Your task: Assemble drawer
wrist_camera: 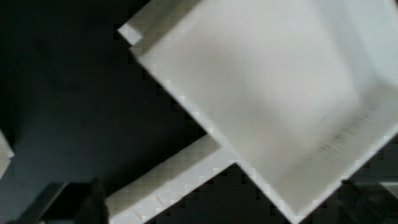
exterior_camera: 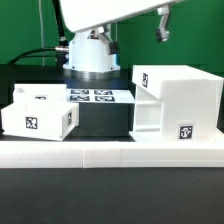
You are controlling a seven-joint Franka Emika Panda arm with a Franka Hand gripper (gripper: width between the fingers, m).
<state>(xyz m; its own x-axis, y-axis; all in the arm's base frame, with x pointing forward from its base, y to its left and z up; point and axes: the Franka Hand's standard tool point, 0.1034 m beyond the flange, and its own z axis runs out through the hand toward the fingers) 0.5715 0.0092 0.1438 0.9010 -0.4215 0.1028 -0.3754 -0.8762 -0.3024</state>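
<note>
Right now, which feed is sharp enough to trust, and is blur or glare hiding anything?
Exterior view: evenly lit, fairly sharp; tags on the housing and the tray stand out crisply. Wrist view: blurred; a tilted white panel covers about half of it, edges soft, no tag visible, background nearly black.

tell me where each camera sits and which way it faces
Exterior view: low by the table edge, facing across the long white rail at the white boxy plastic housing and robot base; arm and gripper show above.
Wrist view: on the wrist, facing down onto a flat white panel; gripper not clearly seen.
Shared: probably the housing's top.
</note>
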